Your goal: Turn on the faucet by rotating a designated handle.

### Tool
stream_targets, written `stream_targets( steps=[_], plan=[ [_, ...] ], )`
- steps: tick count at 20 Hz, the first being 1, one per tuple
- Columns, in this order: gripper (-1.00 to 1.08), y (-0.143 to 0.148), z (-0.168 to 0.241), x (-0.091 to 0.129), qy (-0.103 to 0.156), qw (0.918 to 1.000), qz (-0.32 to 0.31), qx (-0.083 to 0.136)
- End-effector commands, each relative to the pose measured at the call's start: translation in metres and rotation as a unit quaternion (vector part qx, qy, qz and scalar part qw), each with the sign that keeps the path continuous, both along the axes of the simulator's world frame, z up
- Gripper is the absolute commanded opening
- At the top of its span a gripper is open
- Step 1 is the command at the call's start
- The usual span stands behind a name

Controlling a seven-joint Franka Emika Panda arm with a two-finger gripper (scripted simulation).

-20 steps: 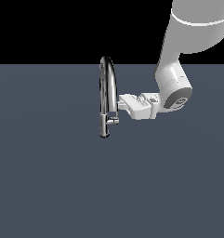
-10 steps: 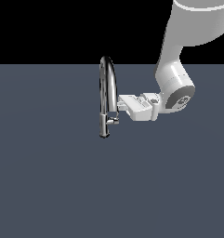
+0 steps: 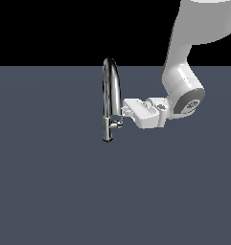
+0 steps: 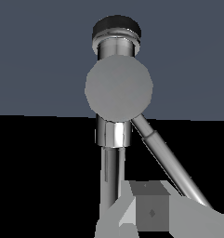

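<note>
A flat dark slate-grey surface (image 3: 54, 191) filled the lower part of the exterior view, with plain black above it. The white robot arm (image 3: 184, 72) came down from the upper corner on the exterior view's right, bent at a rounded wrist joint and reached sideways toward the middle of the scene. The faucet (image 3: 109, 95) stood upright near the centre of the surface, its chrome stem rising into a high arched spout that curved back down. The gripper (image 3: 121, 114) sat at the level of the lower stem, on the side toward the exterior view's right, its pale body just beside the tap. The handle (image 3: 116, 125), a short chrome stub, jutted from the lower stem toward the gripper and lay right at the fingertips. In the wrist view the handle's round end face (image 4: 119, 87) pointed straight at the camera, with the stem behind it and one blocky grey finger (image 4: 150, 211) in the foreground; how far apart the jaws stood, and whether they held the handle, could not be told
</note>
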State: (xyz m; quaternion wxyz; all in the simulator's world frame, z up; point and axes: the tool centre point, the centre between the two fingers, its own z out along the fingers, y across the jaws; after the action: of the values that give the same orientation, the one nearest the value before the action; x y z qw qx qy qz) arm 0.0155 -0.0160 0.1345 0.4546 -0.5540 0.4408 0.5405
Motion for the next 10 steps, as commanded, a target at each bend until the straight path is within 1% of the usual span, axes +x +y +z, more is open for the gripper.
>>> stream_targets(
  steps=[1,5,6,7,10],
  plan=[
    [-1.0,-0.008,-0.013,-0.015,0.011,0.9999,-0.002,0.0],
    [-1.0,-0.013,-0.019,-0.029,0.011,0.9999,-0.003,-0.001],
    [-1.0,-0.013,-0.019,-0.029,0.011,0.9999,-0.003,-0.001],
    [-1.0,-0.004,-0.006,-0.019,-0.001,1.0,0.003,0.002],
    [-1.0,-0.007,-0.026,-0.027,0.003,1.0,0.001,0.001]
  ],
)
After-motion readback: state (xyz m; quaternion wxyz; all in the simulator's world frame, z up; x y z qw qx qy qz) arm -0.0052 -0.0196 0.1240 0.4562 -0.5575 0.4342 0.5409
